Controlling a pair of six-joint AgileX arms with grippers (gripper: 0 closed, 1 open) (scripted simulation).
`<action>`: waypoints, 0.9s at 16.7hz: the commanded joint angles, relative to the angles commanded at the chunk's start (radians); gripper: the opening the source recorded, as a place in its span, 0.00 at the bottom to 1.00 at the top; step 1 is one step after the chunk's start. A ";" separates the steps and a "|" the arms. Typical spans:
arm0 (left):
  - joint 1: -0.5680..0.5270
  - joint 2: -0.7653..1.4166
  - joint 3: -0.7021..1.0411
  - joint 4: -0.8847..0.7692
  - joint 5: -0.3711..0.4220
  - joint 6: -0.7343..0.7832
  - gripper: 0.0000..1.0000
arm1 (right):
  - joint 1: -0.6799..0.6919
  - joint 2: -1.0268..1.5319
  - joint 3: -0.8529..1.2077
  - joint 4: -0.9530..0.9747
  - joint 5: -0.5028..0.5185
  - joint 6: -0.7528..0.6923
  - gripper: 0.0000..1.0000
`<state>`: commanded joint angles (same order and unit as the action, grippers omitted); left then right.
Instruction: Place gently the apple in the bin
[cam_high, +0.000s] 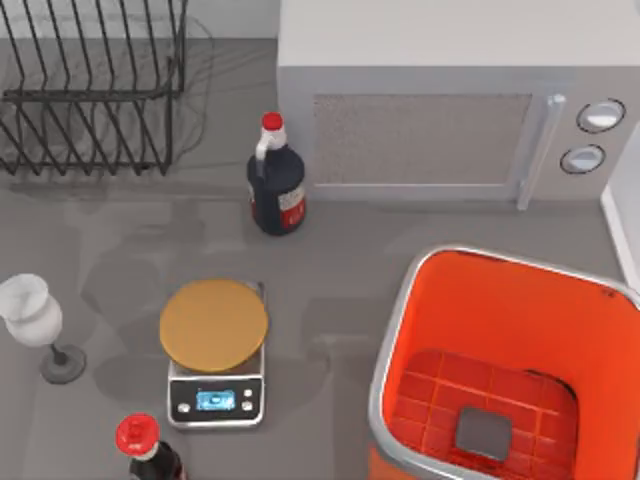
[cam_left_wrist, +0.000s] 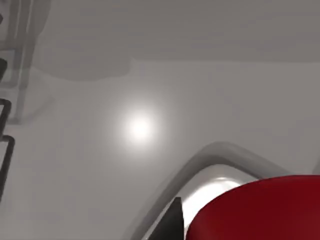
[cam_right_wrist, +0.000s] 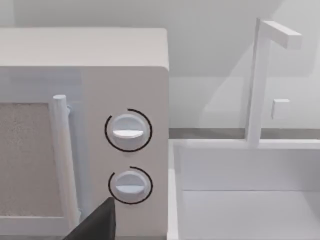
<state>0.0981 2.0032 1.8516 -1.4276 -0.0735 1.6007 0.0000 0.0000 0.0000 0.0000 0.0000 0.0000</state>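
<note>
At the far left of the top view nothing bore writing: the wire dish rack (cam_high: 90, 90) in the upper left and the white goblet (cam_high: 30, 312) below it were plain. The red-capped bottle (cam_high: 145, 450) at the lower left edge showed no label. The scale (cam_high: 215, 395), carrying a tan disc, had a lit blue display, but no digits could be read. The dark bottle (cam_high: 276, 180) above it wore a red label whose print was too small to make out. The microwave (cam_high: 450, 110) had two unmarked dials.

The bin (cam_high: 520, 310) sat at the lower right, open-topped and holding nothing.

In the left wrist view, a smooth dark-red rounded mass in the lower right corner was probably the apple (cam_left_wrist: 265, 210), lying just beside the left gripper (cam_left_wrist: 175, 222). Whether that gripper was clenched on it, I could not tell. The right gripper (cam_right_wrist: 97, 222) faced the microwave dials, its state equally unclear.

By my judgement the apple would be light, firm, smooth-skinned and easily bruised. It should be held across its widest girth and lowered close to the gridded floor.
</note>
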 joint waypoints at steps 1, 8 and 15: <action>-0.037 0.013 0.021 -0.009 0.000 0.053 0.00 | 0.000 0.000 0.000 0.000 0.000 0.000 1.00; -0.441 0.144 0.214 -0.098 0.006 0.706 0.00 | 0.000 0.000 0.000 0.000 0.000 0.000 1.00; -0.929 0.261 0.405 -0.178 0.024 1.535 0.00 | 0.000 0.000 0.000 0.000 0.000 0.000 1.00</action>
<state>-0.8309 2.2642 2.2569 -1.6056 -0.0491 3.1360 0.0000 0.0000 0.0000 0.0000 0.0000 0.0000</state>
